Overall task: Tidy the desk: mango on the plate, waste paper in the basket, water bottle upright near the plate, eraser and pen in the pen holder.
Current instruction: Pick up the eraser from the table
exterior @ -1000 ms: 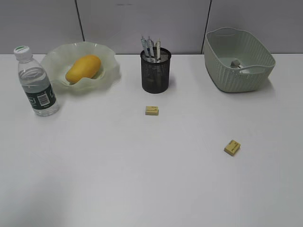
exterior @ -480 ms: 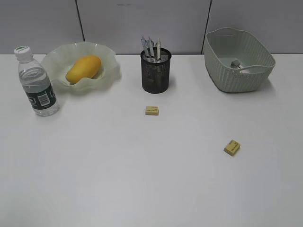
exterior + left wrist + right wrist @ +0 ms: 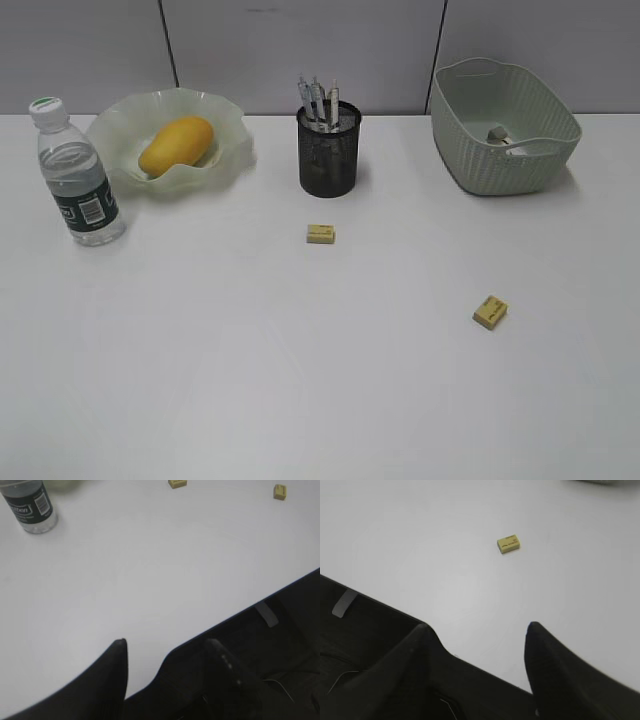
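On the smooth white desk [image 3: 300,380] we see, from the left, the clear ribbed bottle [image 3: 76,175] standing upright beside the wavy-rimmed translucent plate [image 3: 230,125], which cradles the smooth oval mango [image 3: 176,145]. Next come the black wire-mesh pen holder [image 3: 329,152] with pens [image 3: 318,102], two small yellow block erasers [image 3: 321,233] [image 3: 490,312] lying apart on the bare top, and the ribbed green basket [image 3: 470,150] holding crumpled paper [image 3: 500,135]. Both our grippers, left [image 3: 170,652] and right [image 3: 477,632], hang over the near desk edge with jaws apart and empty.

My exterior camera looks down at a slant across the table [image 3: 300,380]. Both wrist cameras hang back over its near edge, sharing the eraser [image 3: 508,543] toward 12 o'clock.
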{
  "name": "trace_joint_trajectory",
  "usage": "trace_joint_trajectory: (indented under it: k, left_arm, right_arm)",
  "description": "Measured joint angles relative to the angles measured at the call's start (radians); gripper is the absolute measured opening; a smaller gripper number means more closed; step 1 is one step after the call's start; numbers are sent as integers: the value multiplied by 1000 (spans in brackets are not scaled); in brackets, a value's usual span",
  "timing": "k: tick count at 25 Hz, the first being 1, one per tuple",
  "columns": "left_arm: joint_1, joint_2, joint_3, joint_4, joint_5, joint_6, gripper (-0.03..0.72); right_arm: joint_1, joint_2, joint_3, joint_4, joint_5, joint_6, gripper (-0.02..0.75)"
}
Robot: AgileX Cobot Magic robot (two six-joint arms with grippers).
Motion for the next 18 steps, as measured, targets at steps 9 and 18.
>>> trace_joint_trajectory:
  k: [9,18]
  left_arm:
    - [0,0,2,0,0,-1,365]
    - [0,0,2,0,1,-1,365]
  right_arm:
    - [0,305,-39,-26,-33,4,474]
    - [0,877,-212,-8,-110,54,474]
